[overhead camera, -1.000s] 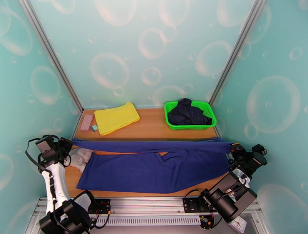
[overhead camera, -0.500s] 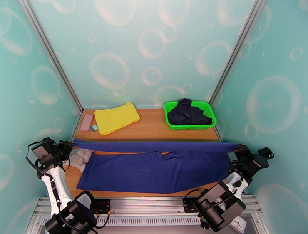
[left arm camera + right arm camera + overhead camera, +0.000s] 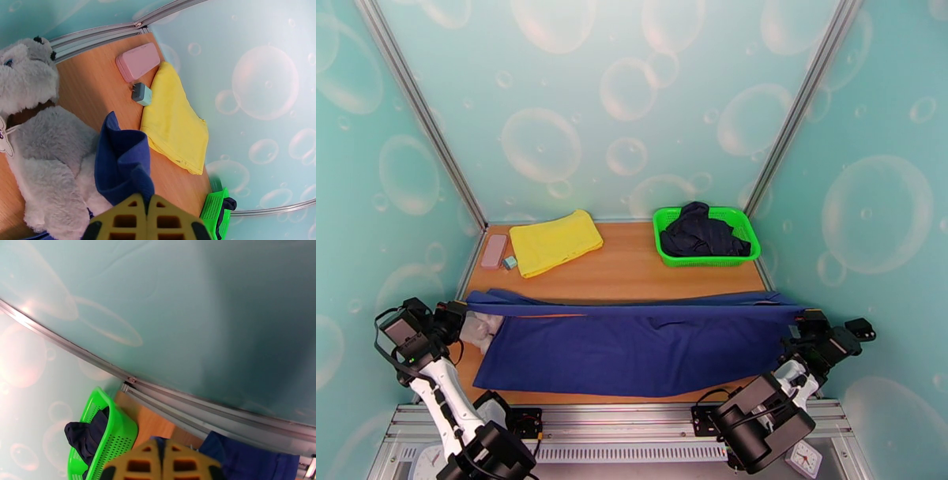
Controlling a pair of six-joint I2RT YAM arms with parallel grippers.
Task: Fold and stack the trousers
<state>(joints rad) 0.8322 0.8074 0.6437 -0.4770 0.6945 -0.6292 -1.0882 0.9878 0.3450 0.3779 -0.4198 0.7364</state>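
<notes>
My left gripper (image 3: 460,313) and right gripper (image 3: 799,320) were each clamped on one end of the trousers (image 3: 632,351).

The left gripper's fingers were pressed together on a bunched fold of blue cloth that fanned out just ahead of the tips, with a grey plush toy (image 3: 39,150) lying below and to the left of them. The right gripper was pinched the same way, blue cloth showing between and beside its tips. The raised edge ran taut from one gripper to the other. The rest lay flat on the table (image 3: 632,268), on the side of both grippers toward my bases. I judged the cloth light, soft and limp: it would sag wherever unsupported and could slip from a shallow pinch, so it was best gripped on gathered layers at the two ends, under even tension.
</notes>
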